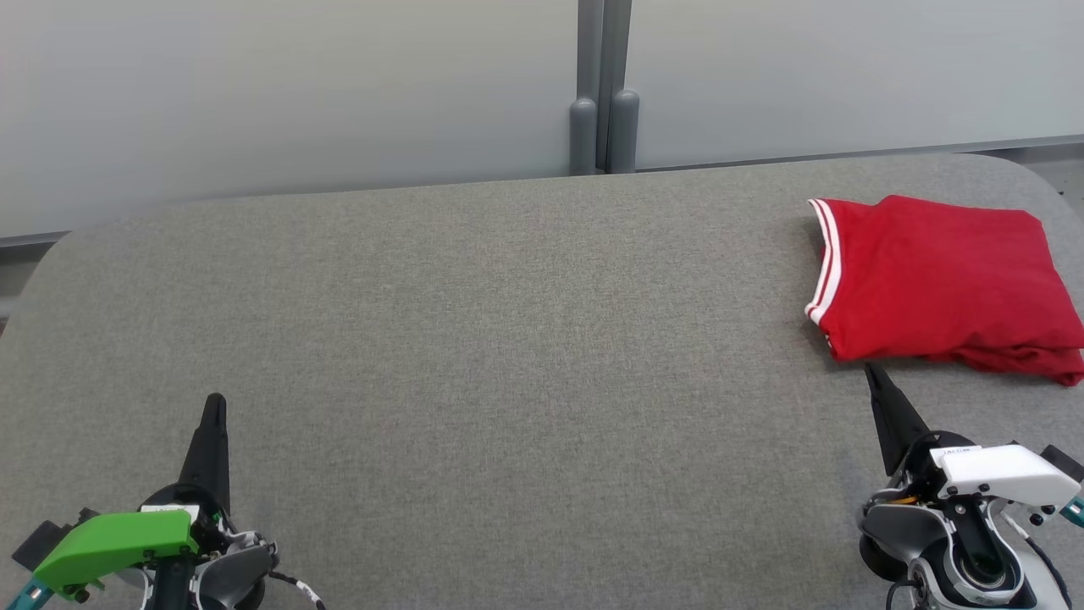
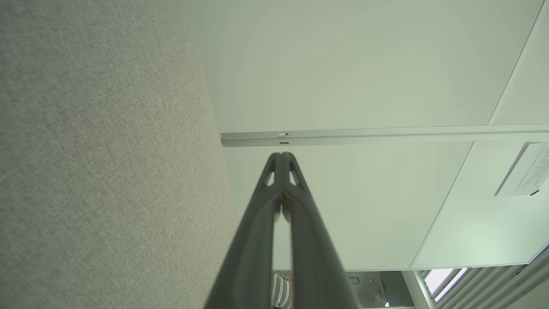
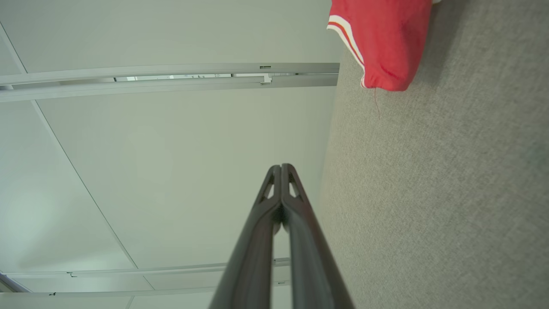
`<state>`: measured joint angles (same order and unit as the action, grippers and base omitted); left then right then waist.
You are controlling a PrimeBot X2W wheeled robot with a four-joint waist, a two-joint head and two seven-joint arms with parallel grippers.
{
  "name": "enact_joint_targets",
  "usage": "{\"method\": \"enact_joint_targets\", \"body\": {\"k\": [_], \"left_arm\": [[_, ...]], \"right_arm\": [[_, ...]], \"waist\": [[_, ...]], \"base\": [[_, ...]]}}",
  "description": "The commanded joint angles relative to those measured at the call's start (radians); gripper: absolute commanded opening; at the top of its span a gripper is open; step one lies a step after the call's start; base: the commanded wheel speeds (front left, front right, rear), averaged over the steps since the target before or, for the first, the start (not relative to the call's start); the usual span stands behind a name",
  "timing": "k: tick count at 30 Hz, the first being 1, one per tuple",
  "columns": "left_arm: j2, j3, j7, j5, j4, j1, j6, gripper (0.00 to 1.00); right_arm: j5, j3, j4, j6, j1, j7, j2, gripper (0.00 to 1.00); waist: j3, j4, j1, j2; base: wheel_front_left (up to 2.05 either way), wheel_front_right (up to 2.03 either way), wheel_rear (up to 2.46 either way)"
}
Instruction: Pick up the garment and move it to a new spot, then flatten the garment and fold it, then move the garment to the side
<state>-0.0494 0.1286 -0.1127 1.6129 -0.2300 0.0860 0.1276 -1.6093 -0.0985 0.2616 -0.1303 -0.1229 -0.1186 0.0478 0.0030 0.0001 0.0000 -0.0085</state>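
Head view, item 1: garment (image 1: 940,288). Red, with a white-striped hem along its left edge. Lies folded into a compact rectangle at the far right of the tabletop (image 1: 508,339). Lower layers poke out a little at the near right corner.

Item 2: right gripper (image 1: 871,369). Low over the tabletop at lower right, tip just short of the garment's near left corner and apart from it. Right wrist view: fingers (image 3: 257,240) pressed together along their length, holding nothing. The garment's hem corner lies ahead of them and to one side, with a loose thread trailing onto the cloth surface.

Item 3: left gripper (image 1: 214,400). Lower left, well apart from the garment. Left wrist view: fingers meet at the tip, nothing between them.

Item 4: partition wall (image 1: 296,93). Pale panels with a grey post (image 1: 603,85) behind the far edge.

Status, as judged: fold looks made and the garment already sits to the side, so the step in hand is the finish.

Handling notes:
- Draw the right arm back toward the robot, not across the garment. Its tip is near the stack and could drag the top layer or catch the thread.
- Left arm needs no move.
- If the uneven corner matters, push it in from the near right with shut fingers. Do not pinch or lift, which would open the fold.
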Motion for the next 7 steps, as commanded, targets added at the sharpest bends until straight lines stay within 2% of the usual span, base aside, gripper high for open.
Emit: {"method": "enact_joint_targets", "body": {"k": [1, 7], "left_arm": [[0.0, 0.002, 0.0, 0.001, 0.003, 0.013, 0.006, 0.0], [0.0, 0.002, 0.0, 0.001, 0.003, 0.013, 0.006, 0.0]], "right_arm": [[-0.007, 0.0, -0.004, -0.001, -0.004, -0.001, 0.005, 0.0], [-0.007, 0.0, -0.004, -0.001, -0.004, -0.001, 0.005, 0.0]], "waist": [[0.0, 0.0, 0.0, 0.0085], [0.0, 0.0, 0.0, 0.0085]], "base": [[0.0, 0.0, 0.0], [0.0, 0.0, 0.0]]}}
